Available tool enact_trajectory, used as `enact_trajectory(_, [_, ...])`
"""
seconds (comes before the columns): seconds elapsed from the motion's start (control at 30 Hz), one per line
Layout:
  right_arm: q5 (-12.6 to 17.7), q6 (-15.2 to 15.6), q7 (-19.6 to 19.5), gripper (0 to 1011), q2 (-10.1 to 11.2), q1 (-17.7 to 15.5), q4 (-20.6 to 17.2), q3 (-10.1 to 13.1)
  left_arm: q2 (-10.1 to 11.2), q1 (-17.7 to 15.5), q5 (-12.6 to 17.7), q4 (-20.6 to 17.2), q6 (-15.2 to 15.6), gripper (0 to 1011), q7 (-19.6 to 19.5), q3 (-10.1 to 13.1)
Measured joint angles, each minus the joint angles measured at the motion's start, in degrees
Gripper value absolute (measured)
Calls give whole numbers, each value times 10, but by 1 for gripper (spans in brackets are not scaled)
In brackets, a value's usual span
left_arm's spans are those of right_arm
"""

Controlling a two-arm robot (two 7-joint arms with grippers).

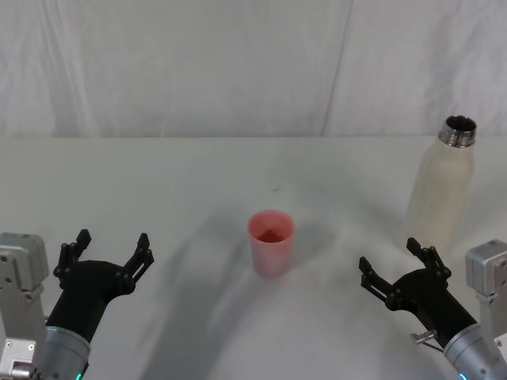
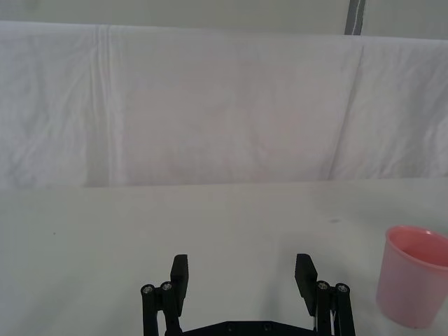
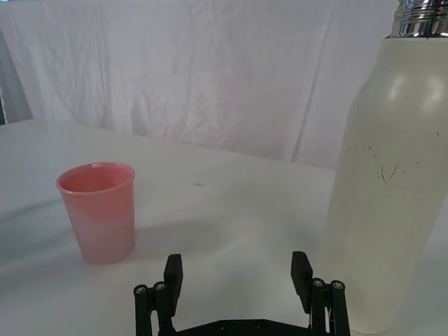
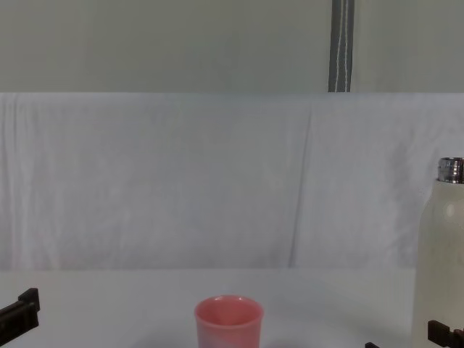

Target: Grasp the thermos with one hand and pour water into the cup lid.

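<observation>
Item one: the table [image 1: 198, 174], white and covered in cloth, with a white draped backdrop [image 1: 238, 63] hanging behind its far edge. From the chest view we also record a grey vertical pole [image 4: 342, 45] above the drape.

Item two: the cup lid [image 1: 272, 242], pink, upright, open mouth up, near the table's middle. Nothing stands between it and either arm.

Item three: the thermos [image 1: 442, 184], cream-white, upright, uncapped, with its silver threaded neck exposed. It stands at the right side of the table, well apart from the cup lid and farther back.

Item four: the left gripper [image 1: 112, 254], low at the near left, released with fingers spread and nothing between them. It sits to the left of the cup lid, apart from it.

Item five: the right gripper [image 1: 401, 272], low at the near right, likewise spread and empty. It sits just in front of the thermos, not touching it.

View notes. The right wrist view gives us faint scuff marks on the thermos wall and a paler lower band on the cup lid. The head view looks down into the thermos mouth and into the cup lid, whose bottom appears darker; we cannot tell whether it holds liquid. In the chest view the thermos is cut off at the right edge.
</observation>
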Motion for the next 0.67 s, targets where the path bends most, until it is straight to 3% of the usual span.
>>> enact_trajectory(0.67, [0,0,0,1001,0,0,0,0,0,0,0,0,0,1001,0,0])
